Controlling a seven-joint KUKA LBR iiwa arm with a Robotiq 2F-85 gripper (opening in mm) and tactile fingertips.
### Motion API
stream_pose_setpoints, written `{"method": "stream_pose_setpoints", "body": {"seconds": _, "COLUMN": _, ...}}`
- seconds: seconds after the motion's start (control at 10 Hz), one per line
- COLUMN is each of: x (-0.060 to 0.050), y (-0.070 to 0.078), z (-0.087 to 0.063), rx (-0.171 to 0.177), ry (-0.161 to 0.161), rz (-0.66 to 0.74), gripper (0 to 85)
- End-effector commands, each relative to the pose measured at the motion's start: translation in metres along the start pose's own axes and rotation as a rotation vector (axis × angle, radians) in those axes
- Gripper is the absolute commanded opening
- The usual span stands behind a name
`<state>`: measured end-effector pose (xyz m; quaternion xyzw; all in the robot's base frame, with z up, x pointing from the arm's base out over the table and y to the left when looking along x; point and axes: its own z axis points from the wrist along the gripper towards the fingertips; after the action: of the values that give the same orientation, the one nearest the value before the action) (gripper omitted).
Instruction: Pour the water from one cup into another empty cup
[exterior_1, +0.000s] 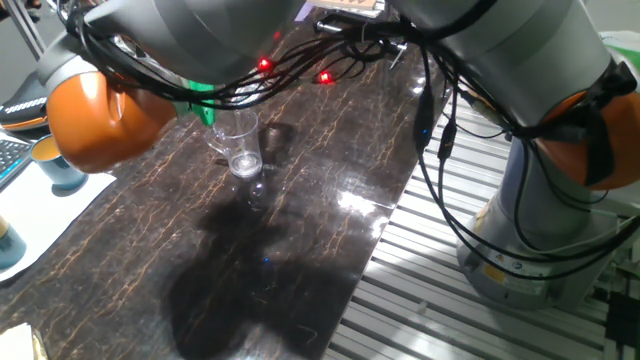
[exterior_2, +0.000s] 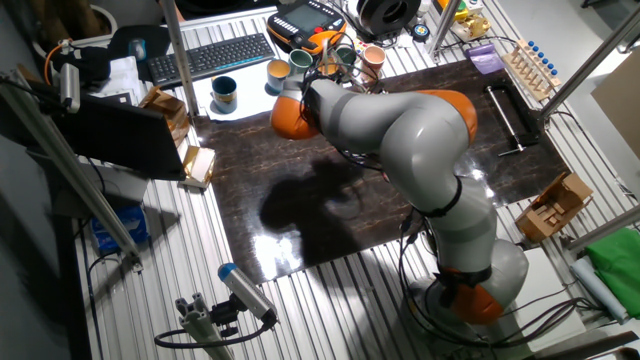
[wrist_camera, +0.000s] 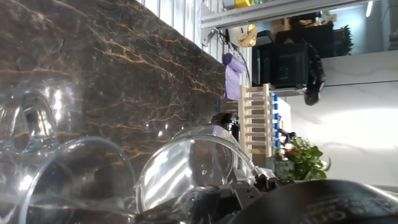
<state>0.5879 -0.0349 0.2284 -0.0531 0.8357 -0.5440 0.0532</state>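
Observation:
The taller clear tumbler (exterior_1: 243, 150) stands upright on the dark marble table (exterior_1: 300, 230), under the arm. In the hand view its rim (wrist_camera: 74, 177) sits low on the left. The shorter rounded glass (wrist_camera: 189, 165) fills the middle of the hand view, tilted, mouth towards the tumbler, right in front of the gripper (wrist_camera: 217, 202), which looks shut on it. In one fixed view the hand (exterior_1: 207, 105) is mostly hidden by the arm just left of the tumbler. I cannot make out the water. In the other fixed view the arm hides both glasses.
Several coloured mugs (exterior_2: 224, 92) (exterior_2: 277, 72) stand along the table's far edge beside a keyboard (exterior_2: 210, 55). A wooden peg rack (exterior_2: 530, 65) is at the far right corner. A blue mug (exterior_1: 55, 165) sits left of the table. Cables (exterior_1: 440, 140) hang from the arm.

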Motion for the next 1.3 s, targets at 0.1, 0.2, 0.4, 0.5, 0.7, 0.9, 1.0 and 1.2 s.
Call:
{"method": "stream_pose_setpoints", "body": {"seconds": 0.1, "x": 0.001, "y": 0.002, "z": -0.002, "rx": 0.02, "ry": 0.002, "rz": 0.002, "gripper": 0.7}}
{"method": "stream_pose_setpoints", "body": {"seconds": 0.2, "x": 0.001, "y": 0.002, "z": -0.003, "rx": 0.034, "ry": 0.002, "rz": 0.002, "gripper": 0.7}}
{"method": "stream_pose_setpoints", "body": {"seconds": 0.4, "x": 0.002, "y": 0.002, "z": -0.004, "rx": 0.049, "ry": 0.006, "rz": 0.001, "gripper": 0.7}}
{"method": "stream_pose_setpoints", "body": {"seconds": 0.5, "x": 0.002, "y": 0.001, "z": -0.004, "rx": 0.06, "ry": 0.006, "rz": 0.001, "gripper": 0.7}}
{"method": "stream_pose_setpoints", "body": {"seconds": 0.7, "x": 0.003, "y": 0.0, "z": -0.005, "rx": 0.072, "ry": 0.01, "rz": -0.001, "gripper": 0.7}}
{"method": "stream_pose_setpoints", "body": {"seconds": 0.9, "x": 0.003, "y": 0.0, "z": -0.008, "rx": 0.084, "ry": 0.014, "rz": -0.002, "gripper": 0.7}}
{"method": "stream_pose_setpoints", "body": {"seconds": 1.0, "x": 0.004, "y": -0.001, "z": -0.009, "rx": 0.093, "ry": 0.018, "rz": -0.005, "gripper": 0.7}}
{"method": "stream_pose_setpoints", "body": {"seconds": 1.2, "x": 0.007, "y": -0.005, "z": -0.013, "rx": 0.105, "ry": 0.026, "rz": -0.012, "gripper": 0.7}}
